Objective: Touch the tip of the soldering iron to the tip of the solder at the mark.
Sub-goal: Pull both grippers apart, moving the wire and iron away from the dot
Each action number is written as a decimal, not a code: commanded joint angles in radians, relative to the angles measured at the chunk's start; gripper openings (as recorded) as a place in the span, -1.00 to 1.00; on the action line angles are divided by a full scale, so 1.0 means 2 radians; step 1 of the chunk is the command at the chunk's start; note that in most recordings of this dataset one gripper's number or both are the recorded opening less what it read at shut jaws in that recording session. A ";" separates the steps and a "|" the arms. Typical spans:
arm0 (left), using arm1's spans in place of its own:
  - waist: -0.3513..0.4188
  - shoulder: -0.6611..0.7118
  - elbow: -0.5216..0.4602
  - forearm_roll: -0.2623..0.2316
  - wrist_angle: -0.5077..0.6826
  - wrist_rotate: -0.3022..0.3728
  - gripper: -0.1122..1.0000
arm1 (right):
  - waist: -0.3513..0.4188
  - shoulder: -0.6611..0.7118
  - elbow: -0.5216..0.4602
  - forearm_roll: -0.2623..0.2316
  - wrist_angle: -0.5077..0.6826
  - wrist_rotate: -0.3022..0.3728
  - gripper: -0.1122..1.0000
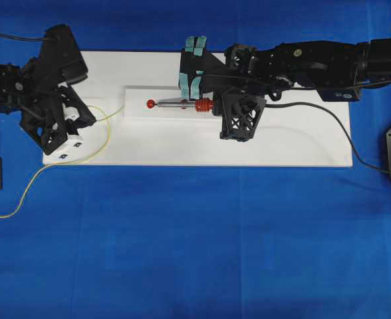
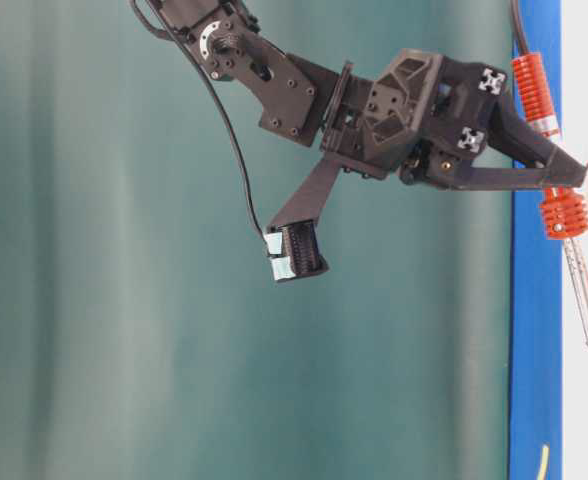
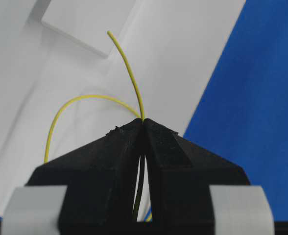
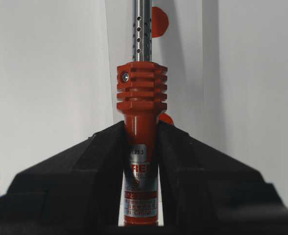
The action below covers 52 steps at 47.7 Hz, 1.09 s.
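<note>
Fingers of my left gripper [image 3: 143,122] are pressed together on the solder [image 3: 127,68], pinching the thin yellow wire so a short curved length sticks out ahead of the jaws with its free end hanging just short of the raised white block [image 1: 157,101]. My right gripper [image 4: 140,139] is clamped on the red handle of the soldering iron [image 1: 182,104], just behind the ribbed collar, holding the shaft level over that block with its point toward the left.

As I judge it, both tools are in hand and the step now is the meeting: iron tip and wire end have to come together at the red mark [image 1: 151,103]. From overhead the iron's point sits right at the mark, while the wire end is still apart from it, off to the left. So the next move seems mine on the left side: carry the wire end along and slightly up onto the block, gently, since the wire is springy and may bend off line.

Room is fair. The white board [image 1: 302,143] has bare surface between my two grippers, and the block's near edge is the one step to clear. Loose wire loops behind my left gripper and trails off the board onto the blue cloth [image 1: 195,239]; it could drag. The iron's black cord [image 1: 328,123] runs away to the right, out of the path.
</note>
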 commanded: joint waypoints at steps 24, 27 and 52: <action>-0.002 -0.012 -0.002 0.001 -0.003 -0.005 -0.77 | -0.005 -0.101 0.048 -0.015 -0.004 0.002 -0.66; -0.002 -0.011 -0.002 0.001 -0.002 -0.005 -0.77 | -0.005 -0.119 0.066 -0.015 -0.004 0.004 -0.66; -0.002 -0.007 -0.006 0.001 -0.005 -0.006 -0.77 | -0.006 -0.172 0.123 -0.026 -0.008 0.041 -0.66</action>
